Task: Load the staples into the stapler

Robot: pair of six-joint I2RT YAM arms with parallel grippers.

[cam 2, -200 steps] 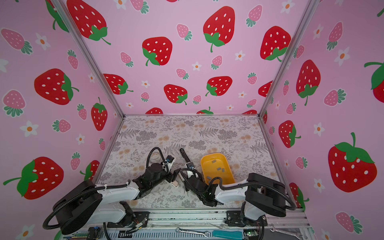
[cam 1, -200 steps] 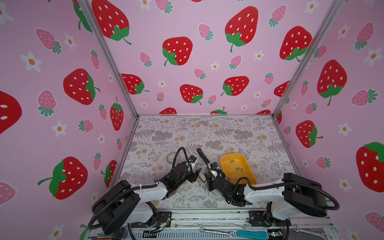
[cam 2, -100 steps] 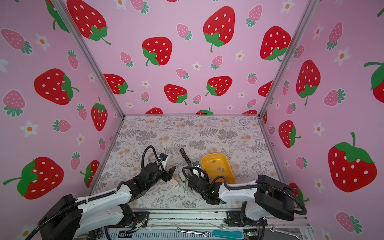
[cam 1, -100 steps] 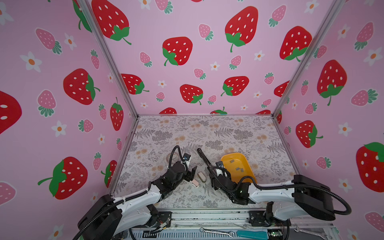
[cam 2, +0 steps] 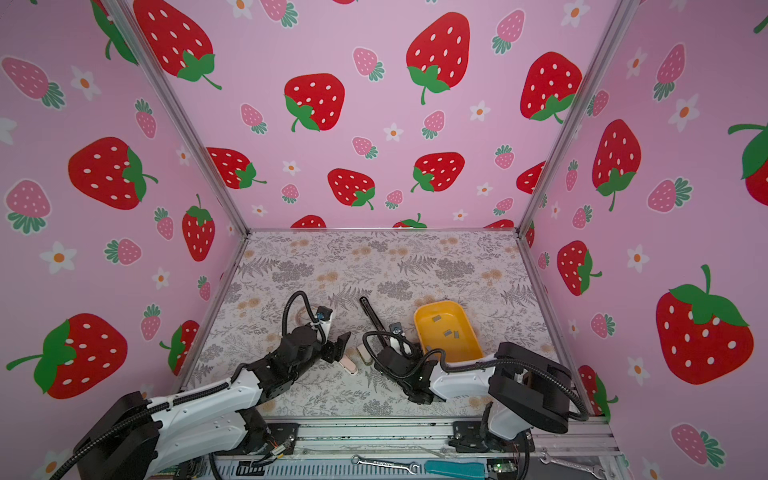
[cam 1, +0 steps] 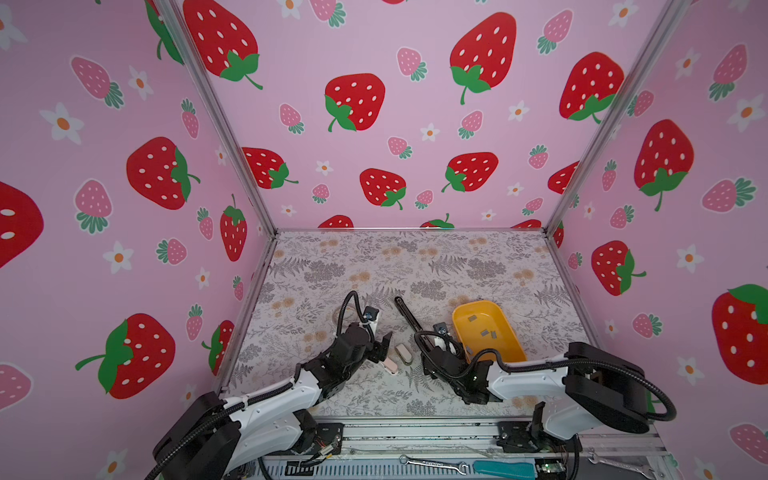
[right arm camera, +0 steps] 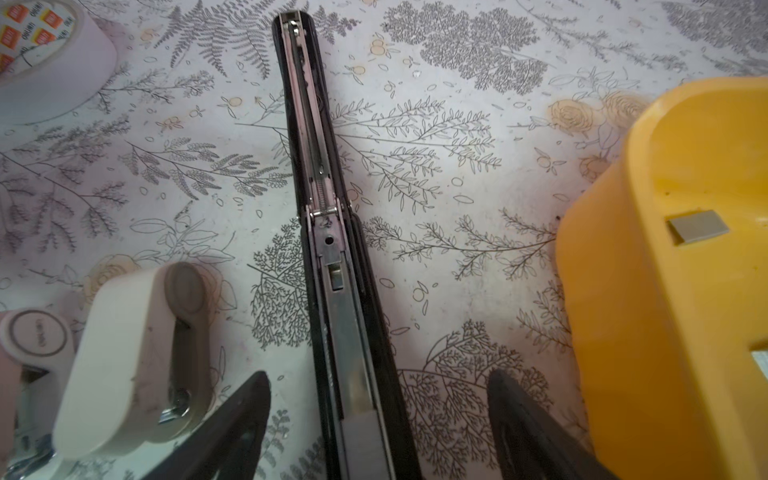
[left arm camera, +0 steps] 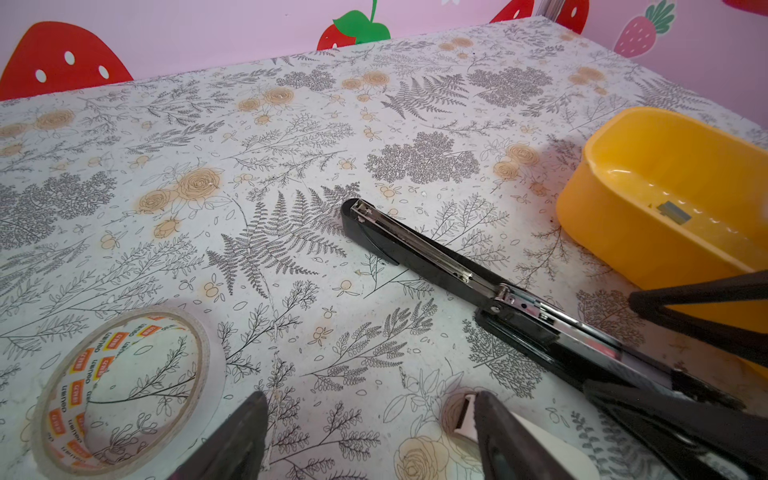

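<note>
On the floral table [cam 1: 415, 266], in both top views, the black stapler [cam 1: 409, 318] [cam 2: 372, 316] lies opened out flat. Its long axis runs away from the right gripper [cam 1: 427, 344] toward the back wall, leaning slightly to the left arm's side, and its near end is hidden under that wrist. On the right gripper's outer side sits a yellow tray [cam 1: 500, 328] with the staples [cam 1: 484, 332] in it as small grey strips, apart from the stapler. The left gripper [cam 1: 381, 345] hangs near the right one, with a pink stapler [cam 1: 390, 365] and a white stapler [cam 1: 403, 353] on the table between them. In the left wrist view, the left gripper [left arm camera: 370, 436] is spread wide with bare table and part of the white stapler showing between its fingers [left arm camera: 245, 432]. The black stapler [left arm camera: 436, 262] slants across ahead of it, metal rail upward and tip pointing away. A tape roll [left arm camera: 83, 390] lies on the gripper's other side, and one strip [left arm camera: 673, 212] shows inside the tray [left arm camera: 623, 241]. In the right wrist view, the right gripper [right arm camera: 374, 436] is also spread wide. Its fingers [right arm camera: 237, 428] straddle the stapler's [right arm camera: 316, 166] near end without touching it, so it holds nothing. The rail points straight ahead from between the jaws, and the tray [right arm camera: 623, 332] with a strip [right arm camera: 698, 226] stands close beside one finger.
</note>
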